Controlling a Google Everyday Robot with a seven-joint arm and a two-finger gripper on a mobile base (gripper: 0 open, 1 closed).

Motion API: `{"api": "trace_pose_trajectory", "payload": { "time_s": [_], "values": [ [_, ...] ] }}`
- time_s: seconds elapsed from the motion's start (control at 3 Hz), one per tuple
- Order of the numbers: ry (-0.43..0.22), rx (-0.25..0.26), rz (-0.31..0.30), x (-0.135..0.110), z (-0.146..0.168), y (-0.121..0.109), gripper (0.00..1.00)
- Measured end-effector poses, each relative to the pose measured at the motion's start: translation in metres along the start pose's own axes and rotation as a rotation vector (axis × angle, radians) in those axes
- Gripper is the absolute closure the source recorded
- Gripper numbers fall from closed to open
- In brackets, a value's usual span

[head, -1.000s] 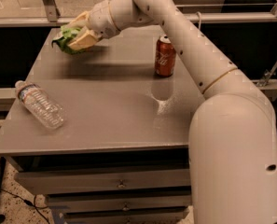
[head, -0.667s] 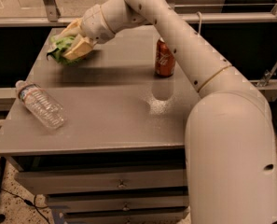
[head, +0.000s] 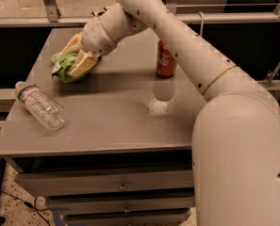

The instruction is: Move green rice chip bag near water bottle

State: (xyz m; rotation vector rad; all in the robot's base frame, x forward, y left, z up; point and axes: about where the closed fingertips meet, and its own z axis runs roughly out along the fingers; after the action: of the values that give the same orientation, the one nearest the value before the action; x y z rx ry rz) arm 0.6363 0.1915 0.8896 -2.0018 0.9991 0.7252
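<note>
The green rice chip bag (head: 64, 68), crinkled and bright green, is held between the cream fingers of my gripper (head: 73, 60) just over the grey table top (head: 116, 117) at its left side. My gripper is shut on the bag. The water bottle (head: 39, 105), clear and ribbed with a white cap and a blue-and-white label, lies on its side near the table's left front corner, a short way below and left of the bag. My white arm reaches in from the lower right.
A red soda can (head: 166, 60) stands upright at the table's middle back, right of the gripper. A railing and glass run behind the table. Drawers sit under the table's front edge.
My gripper has carried the bag forward and down, from the table's back left towards the bottle. The bottle and the can have not moved.
</note>
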Motion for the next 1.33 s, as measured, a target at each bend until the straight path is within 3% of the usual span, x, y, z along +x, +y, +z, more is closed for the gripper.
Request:
{"api": "trace_pose_trajectory", "payload": {
  "time_s": [0.33, 0.67, 1.33],
  "values": [
    [0.002, -0.054, -0.009, 0.004, 0.001, 0.013, 1.00],
    [-0.002, -0.108, -0.017, 0.004, 0.002, 0.023, 0.82],
    [-0.042, -0.169, -0.035, -0.012, 0.012, 0.033, 0.36]
  ]
}}
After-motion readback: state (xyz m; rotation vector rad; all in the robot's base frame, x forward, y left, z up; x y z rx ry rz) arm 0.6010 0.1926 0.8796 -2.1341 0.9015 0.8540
